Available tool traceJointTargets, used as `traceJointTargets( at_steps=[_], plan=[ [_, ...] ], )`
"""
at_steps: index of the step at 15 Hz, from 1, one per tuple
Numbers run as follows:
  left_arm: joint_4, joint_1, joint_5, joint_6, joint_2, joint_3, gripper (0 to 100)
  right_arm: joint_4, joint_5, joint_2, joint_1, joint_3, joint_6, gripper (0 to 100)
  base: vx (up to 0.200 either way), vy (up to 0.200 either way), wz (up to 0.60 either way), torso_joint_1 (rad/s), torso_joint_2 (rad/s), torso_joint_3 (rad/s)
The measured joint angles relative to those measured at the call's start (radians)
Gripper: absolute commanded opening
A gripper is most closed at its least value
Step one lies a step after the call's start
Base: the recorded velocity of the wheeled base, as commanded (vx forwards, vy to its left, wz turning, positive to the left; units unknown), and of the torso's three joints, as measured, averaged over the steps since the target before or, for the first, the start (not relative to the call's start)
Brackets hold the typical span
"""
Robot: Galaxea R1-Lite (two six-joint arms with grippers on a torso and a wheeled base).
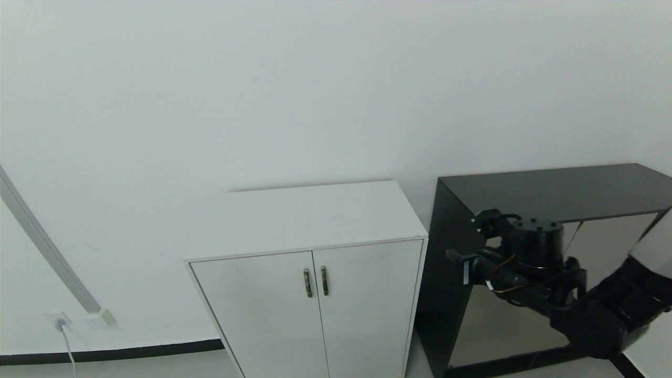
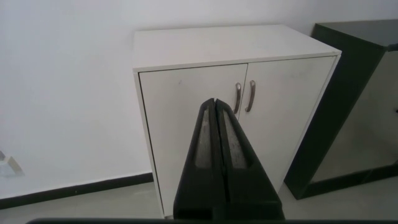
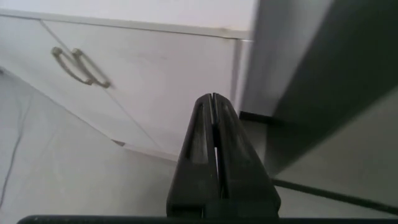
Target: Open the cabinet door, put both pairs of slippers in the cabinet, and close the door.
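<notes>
A: Cabinet, where?
B: White cabinet [image 1: 315, 220] stands on the floor [image 1: 157, 369] with its back to the white wall [image 1: 315, 79]. Left door [image 1: 262, 310] and right door [image 1: 367, 299] are both shut, flush. One handle [image 1: 307, 282] on the left door, second handle [image 1: 324, 280] on the right. They're upright, side by side at the middle seam.
A: Next to it?
B: Black cabinet with grey doors just beside the white cabinet's right side.
A: Left end effector?
B: Left end effector [image 2: 215, 102] is pressed closed, fingers flat together, nothing between them. It's in front of the cabinet, apart from it, aimed at the left door near the handles.
A: Right one?
B: Right end effector [image 3: 214, 98] is closed tight too, holding nothing. Right arm [image 1: 530, 262] sits in front of the black cabinet's closed grey doors, right of the white cabinet. The tip aims where the white cabinet's side meets the black cabinet, touching neither.
A: Rest?
B: Socket [image 1: 59, 319] low on the wall far left, white cable [image 1: 68, 352] hanging from it. Grey trunking [image 1: 47, 247] slants up the wall. Black skirting [image 1: 131, 352] along the floor.
</notes>
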Motion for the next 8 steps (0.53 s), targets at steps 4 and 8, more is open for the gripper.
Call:
traceJointTargets(
  at_steps=[4, 8],
  plan=[
    [0.000, 0.000, 0.000, 0.000, 0.000, 0.000, 0, 0.001, 0.003, -0.209, -0.116, 0.186, -0.043, 0, 0.000, 0.000, 0.00, 0.000, 0.00, 0.000],
    [0.000, 0.000, 0.000, -0.002, 0.000, 0.000, 0, 0.006, 0.049, -0.417, -0.248, 0.365, -0.066, 0, 0.000, 0.000, 0.00, 0.000, 0.00, 0.000]
  ],
)
